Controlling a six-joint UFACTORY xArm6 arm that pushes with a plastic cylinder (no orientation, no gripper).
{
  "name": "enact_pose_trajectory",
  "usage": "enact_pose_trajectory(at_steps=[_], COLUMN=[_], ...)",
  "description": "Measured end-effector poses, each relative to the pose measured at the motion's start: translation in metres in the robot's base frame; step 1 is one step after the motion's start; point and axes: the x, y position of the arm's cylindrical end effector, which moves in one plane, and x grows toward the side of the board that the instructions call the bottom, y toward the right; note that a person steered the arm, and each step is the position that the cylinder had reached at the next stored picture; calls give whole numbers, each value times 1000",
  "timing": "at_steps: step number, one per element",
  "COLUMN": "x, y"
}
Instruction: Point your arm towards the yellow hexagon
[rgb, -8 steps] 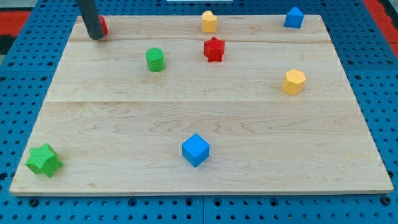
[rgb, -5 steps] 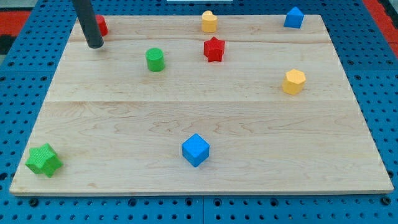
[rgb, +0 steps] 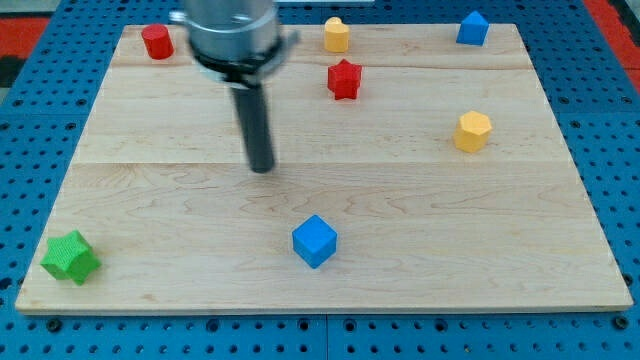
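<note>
The yellow hexagon (rgb: 472, 131) lies on the wooden board (rgb: 400, 220) at the view's right, about mid-height. My tip (rgb: 261, 167) is moving just over the board left of centre, well to the left of the yellow hexagon and above the blue cube (rgb: 315, 241). The rod and its grey mount hide the green cylinder that stood upper left of centre.
A red block (rgb: 156, 41) is at the top left, a second yellow block (rgb: 337, 34) at top centre, a red star (rgb: 344, 79) below it, a blue block (rgb: 472, 28) at top right and a green star (rgb: 70, 257) at bottom left.
My tip has moved from the top left beside the red block down and to the right to left of centre. The red block now shows fully; the green cylinder is now hidden.
</note>
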Motion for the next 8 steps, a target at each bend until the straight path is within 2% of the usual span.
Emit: enact_pose_trajectory(at_steps=[3,4,6,7,8], x=[9,-2,-66,-72,-57], y=[254,284,285,270,262])
